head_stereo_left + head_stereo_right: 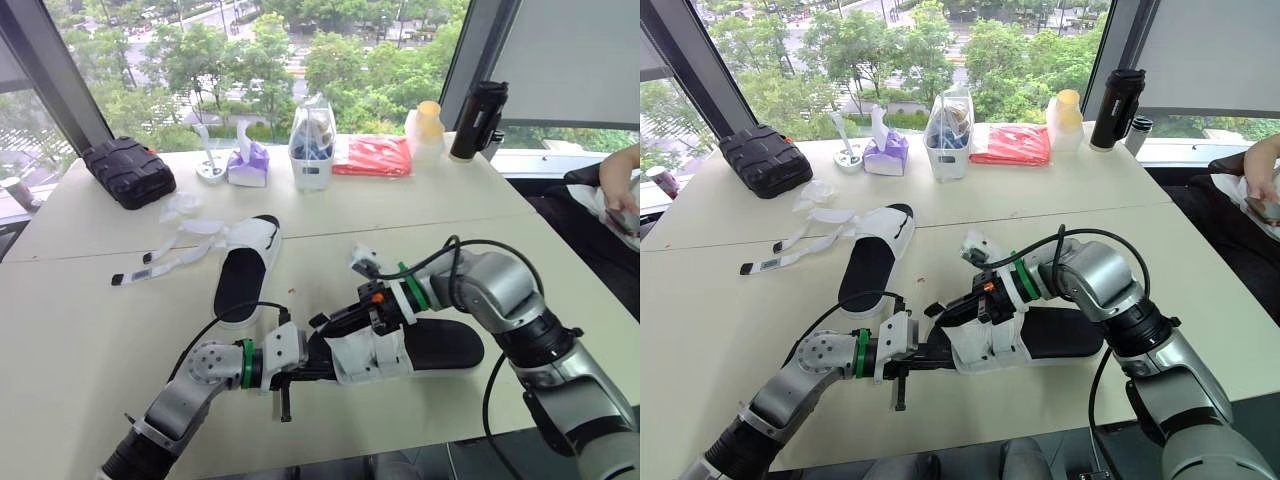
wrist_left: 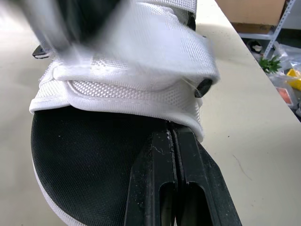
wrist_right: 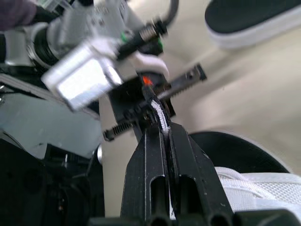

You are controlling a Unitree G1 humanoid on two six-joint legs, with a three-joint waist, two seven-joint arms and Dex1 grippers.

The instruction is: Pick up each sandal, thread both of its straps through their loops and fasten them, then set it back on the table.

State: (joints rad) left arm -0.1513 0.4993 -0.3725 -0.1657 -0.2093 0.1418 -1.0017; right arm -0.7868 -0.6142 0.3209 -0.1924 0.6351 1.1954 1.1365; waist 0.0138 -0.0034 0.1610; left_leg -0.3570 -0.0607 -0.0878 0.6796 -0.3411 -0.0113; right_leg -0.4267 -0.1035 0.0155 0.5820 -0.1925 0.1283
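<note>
Two white sandals with black footbeds lie on a pale bench [image 1: 120, 330]. The near sandal [image 1: 440, 350] is the one being worked on. It sits close to the bench's front edge, toe end toward the robot's left, and both arms meet over its white mesh upper [image 1: 365, 358]. The right tool [image 3: 160, 125] is clamped on a thin white strap [image 3: 161, 115], pinched edge-on between its two black fingers just above the upper. This looks like a pull to draw the strap tight or lead it toward its loop. The left tool [image 2: 171, 129] has its fingers pressed together, their tips tucked at the hem of the upper against the black footbed. Whether any fabric is caught between them I cannot tell, but its likely job is to pin the sandal so it does not slide while the other arm tugs. The upper is made of broad, overlapping woven bands folded across the foot opening, with a small dark stud at one side, so this sandal appears partly fastened. The far sandal [image 1: 245, 275] lies well apart, farther back and to the robot's left. It is flat on its sole with its loose straps [image 1: 165, 258] splayed sideways across the bench, unfastened and probably awaiting its turn. Along the back edge by the window stand a black pouch [image 1: 128, 170], a tissue pack [image 1: 247, 162], a clear tub [image 1: 312, 150], a red packet [image 1: 372, 155] and a black flask [image 1: 478, 120].
</note>
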